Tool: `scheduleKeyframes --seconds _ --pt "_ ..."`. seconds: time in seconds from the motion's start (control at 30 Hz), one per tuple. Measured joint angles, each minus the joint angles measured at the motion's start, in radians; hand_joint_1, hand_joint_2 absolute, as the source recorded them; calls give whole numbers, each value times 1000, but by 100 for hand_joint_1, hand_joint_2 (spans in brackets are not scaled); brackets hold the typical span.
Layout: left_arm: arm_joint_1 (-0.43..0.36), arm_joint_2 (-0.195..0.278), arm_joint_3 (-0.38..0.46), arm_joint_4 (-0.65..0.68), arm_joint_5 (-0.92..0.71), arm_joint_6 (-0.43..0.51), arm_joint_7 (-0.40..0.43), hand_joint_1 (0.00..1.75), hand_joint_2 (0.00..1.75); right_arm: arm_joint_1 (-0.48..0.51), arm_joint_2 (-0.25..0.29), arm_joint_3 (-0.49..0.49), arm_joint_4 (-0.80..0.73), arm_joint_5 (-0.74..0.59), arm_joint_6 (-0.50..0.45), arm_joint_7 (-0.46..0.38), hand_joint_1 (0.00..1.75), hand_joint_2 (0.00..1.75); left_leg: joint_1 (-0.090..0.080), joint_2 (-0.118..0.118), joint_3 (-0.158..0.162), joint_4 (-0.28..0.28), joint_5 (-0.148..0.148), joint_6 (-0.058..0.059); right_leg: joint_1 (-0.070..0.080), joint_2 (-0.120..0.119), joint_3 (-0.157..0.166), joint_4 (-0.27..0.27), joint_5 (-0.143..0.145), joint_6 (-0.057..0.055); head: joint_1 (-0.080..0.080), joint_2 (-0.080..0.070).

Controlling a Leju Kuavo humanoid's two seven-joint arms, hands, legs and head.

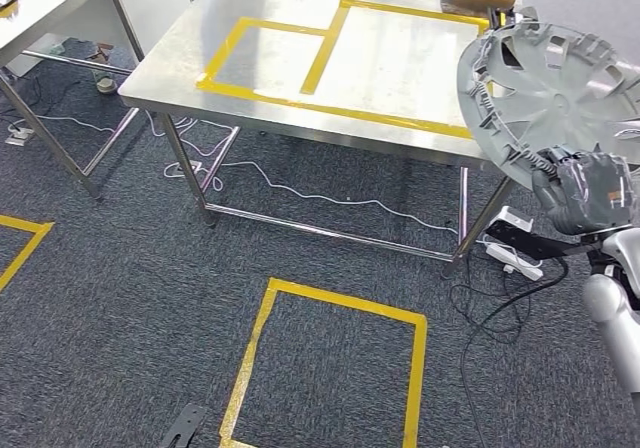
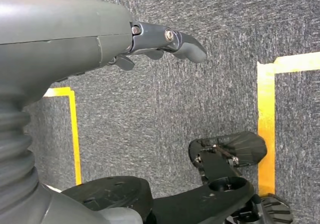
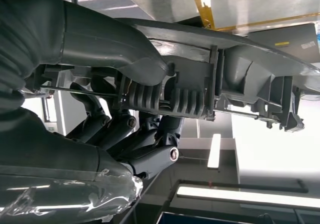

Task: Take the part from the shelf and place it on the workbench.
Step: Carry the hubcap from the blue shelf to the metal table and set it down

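Right hand (image 1: 585,190): one, fingers (image 3: 124,126) curled under the rim of one grey wheel-cover part (image 1: 547,83), thumb on top, holding it tilted beside the workbench's near right corner. Workbench (image 1: 189,63): one, steel, two yellow-taped rectangles. Left hand (image 2: 75,34): one, fingers (image 2: 188,46) extended over carpet, holding nothing.

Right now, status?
Right hand grips wheel cover by its rim. Left hand open, hanging over carpet. Cover above workbench edge. Marked area bare.
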Motion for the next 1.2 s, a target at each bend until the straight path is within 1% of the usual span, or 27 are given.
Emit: scheduleKeyframes --seconds 0.17,0.27,0.5,0.73,0.9,1.2 --pt "-2 0 0 0 -4 -1 3 0 175 -40 2 14 25 10 11 -6 175 175 1 0 0 -1 2 -2 1 0 -2 2 0 0 0 0" --pt "-4 -1 -2 0 -7 -2 5 0 175 -85 14 31 64 27 17 -13 175 175 1 0 -1 -1 3 -3 1 1 -3 3 0 -1 0 0" --pt "-13 -2 -6 0 -14 -5 10 0 175 -180 63 82 159 52 17 -16 175 175 1 0 -1 -1 4 -4 1 1 -3 5 1 -1 0 0" --pt "-20 -4 -8 0 -24 -8 15 0 175 -248 136 147 253 67 13 -10 175 175 2 0 -1 -1 4 -4 1 1 -4 5 1 -2 0 0" --pt "-22 -6 -8 0 -24 -9 17 0 175 -256 181 180 319 58 -14 -10 175 175 2 -1 -2 -1 5 -5 2 0 -5 5 1 -2 0 0" --pt "-22 -6 -9 0 -30 -14 17 0 175 -234 225 218 376 52 -37 -21 175 175 3 -1 -2 -1 5 -5 2 0 -5 5 1 -2 0 0"
